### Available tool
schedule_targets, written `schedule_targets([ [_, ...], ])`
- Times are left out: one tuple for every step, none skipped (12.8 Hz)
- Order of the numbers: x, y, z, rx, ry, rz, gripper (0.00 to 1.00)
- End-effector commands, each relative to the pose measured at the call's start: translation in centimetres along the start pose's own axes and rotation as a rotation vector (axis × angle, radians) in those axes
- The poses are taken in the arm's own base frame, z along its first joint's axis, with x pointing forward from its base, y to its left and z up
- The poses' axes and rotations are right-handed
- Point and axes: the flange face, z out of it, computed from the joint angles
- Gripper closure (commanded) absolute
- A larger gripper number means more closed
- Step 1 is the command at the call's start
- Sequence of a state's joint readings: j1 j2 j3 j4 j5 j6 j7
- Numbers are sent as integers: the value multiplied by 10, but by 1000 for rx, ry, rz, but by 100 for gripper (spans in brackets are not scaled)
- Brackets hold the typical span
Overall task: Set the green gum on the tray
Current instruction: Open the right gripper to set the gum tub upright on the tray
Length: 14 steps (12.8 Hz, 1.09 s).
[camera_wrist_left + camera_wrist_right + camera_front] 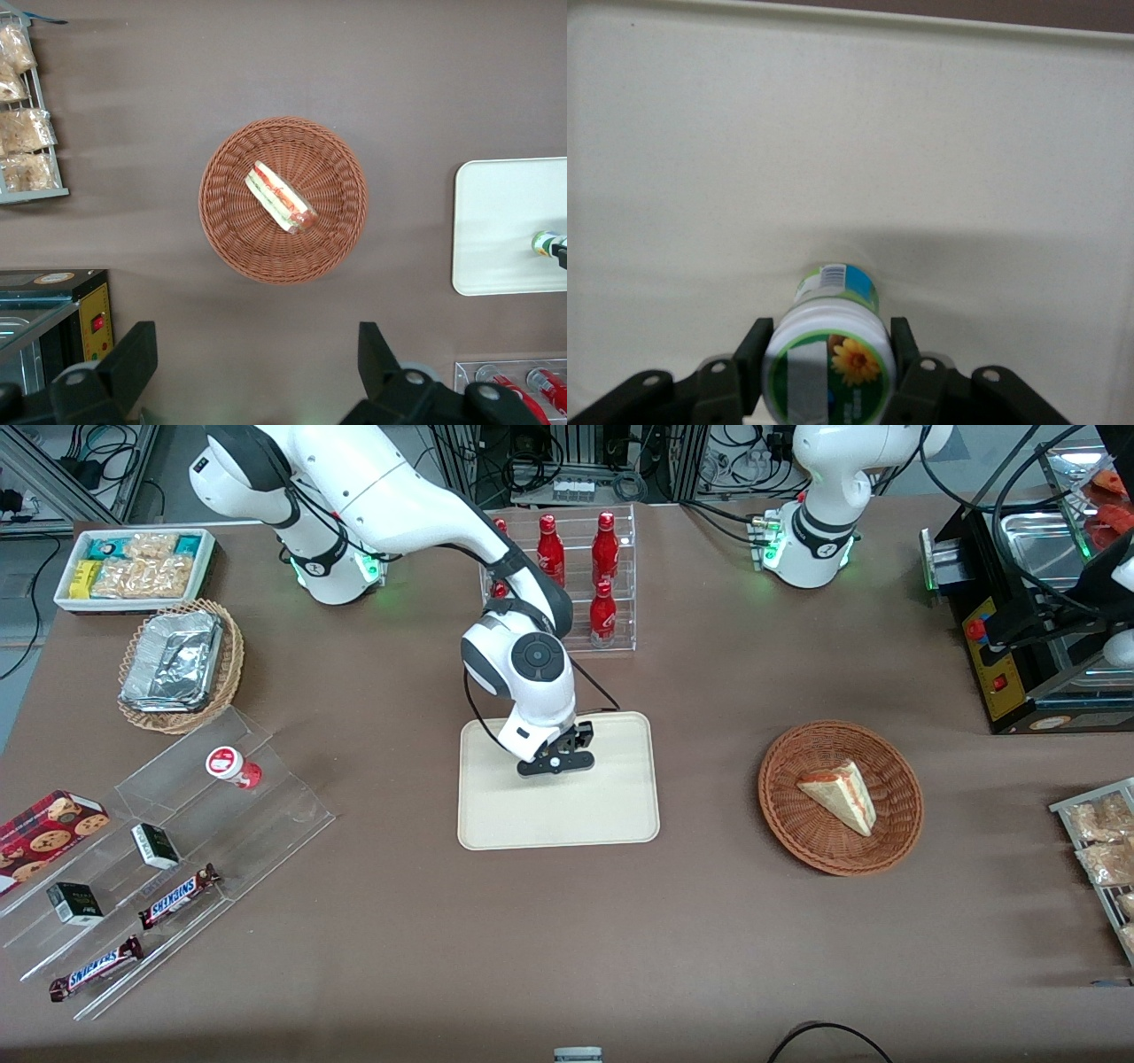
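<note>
Arm reaching from its base at the working end of the table, elbow high, forearm sloping down toward the front camera, wrist bent so the gripper (556, 764) points straight down over the tray (611, 815). In the front view the gripper sits low above the tray's half farther from the camera, and its body hides the gum. A rack of red bottles (604, 580) stands farther from the camera than the tray. A wicker basket (784, 815) with a sandwich (837, 793) lies toward the parked arm's end, well apart from the tray. A clear stepped shelf (266, 797) toward the working arm's end carries the red-lidded bottle (232, 766).

The left wrist view looks down on the basket (221, 221) and one end of the tray (496, 239). At the picture's edge a bit of the gum (546, 242) shows over the tray.

In the right wrist view the fingers (908, 367) are clamped on the gum (829, 345), one on each side just under its green-rimmed lid. The bottle stands upright, its base down at the tray (700, 159); whether it touches I cannot tell.
</note>
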<state>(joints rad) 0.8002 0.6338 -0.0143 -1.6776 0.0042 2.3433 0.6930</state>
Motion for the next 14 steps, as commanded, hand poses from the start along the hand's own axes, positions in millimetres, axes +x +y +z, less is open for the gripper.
schedule_targets([
  [9, 0, 8, -4, 34, 3, 94],
  [9, 1, 10, -3, 35, 4, 21],
  [10, 2, 10, -8, 39, -3, 0],
  [11, 3, 10, -11, 42, -4, 0],
  [12, 4, 9, -11, 41, -1, 0],
  [14, 7, 8, -11, 38, 7, 0],
  [15, 8, -2, -3, 41, 11, 0],
  [14, 10, -19, -3, 39, 12, 0],
  [11, 13, -36, -16, 23, 16, 0],
  [10, 18, -56, -27, 9, 25, 0],
  [13, 28, -76, -37, -3, 41, 0],
  [13, 38, -97, -44, -13, 49, 0],
  [14, 54, -122, -45, -19, 57, 0],
  [13, 70, -143, -48, -29, 78, 0],
])
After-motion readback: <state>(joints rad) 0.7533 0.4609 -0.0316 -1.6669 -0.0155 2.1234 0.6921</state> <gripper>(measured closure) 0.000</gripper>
